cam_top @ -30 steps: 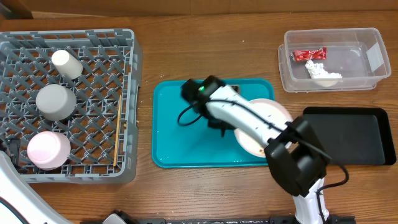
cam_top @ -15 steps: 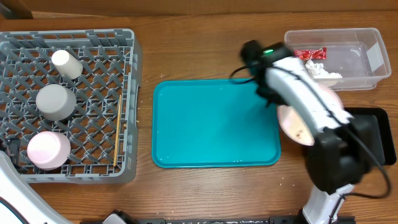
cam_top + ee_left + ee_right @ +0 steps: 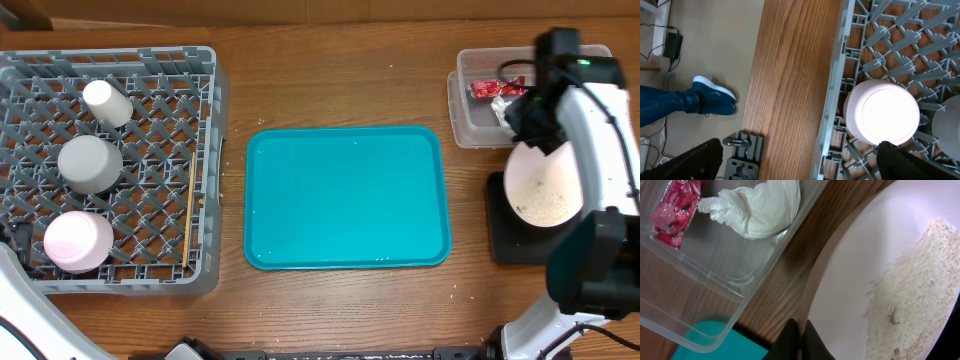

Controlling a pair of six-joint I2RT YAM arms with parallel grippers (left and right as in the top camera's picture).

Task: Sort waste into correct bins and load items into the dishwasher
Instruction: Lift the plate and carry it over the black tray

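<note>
My right gripper (image 3: 800, 335) is shut on the rim of the round white plate (image 3: 543, 185). It holds the plate tilted over the black tray (image 3: 500, 248), with white crumbs (image 3: 910, 290) lying on it. Just beyond is the clear tub (image 3: 470, 112), which holds the red wrapper (image 3: 675, 207) and the crumpled napkin (image 3: 760, 207). The grey dish rack (image 3: 205, 150) at the left carries a white cup (image 3: 107, 102), two pale bowls (image 3: 90, 163) (image 3: 77, 240) and chopsticks (image 3: 190, 215). My left gripper (image 3: 797, 167) hangs open over the rack's left edge, beside a bowl (image 3: 882, 112).
A teal tray (image 3: 345, 200) lies in the middle of the wooden table with nothing on it. The left wrist view looks past the table edge to the floor, where a person's blue shoe (image 3: 712, 95) and a clamp (image 3: 742, 150) show.
My right arm has swung from the teal tray to the right with the plate, which now hangs over the black tray. The left arm has not moved.
</note>
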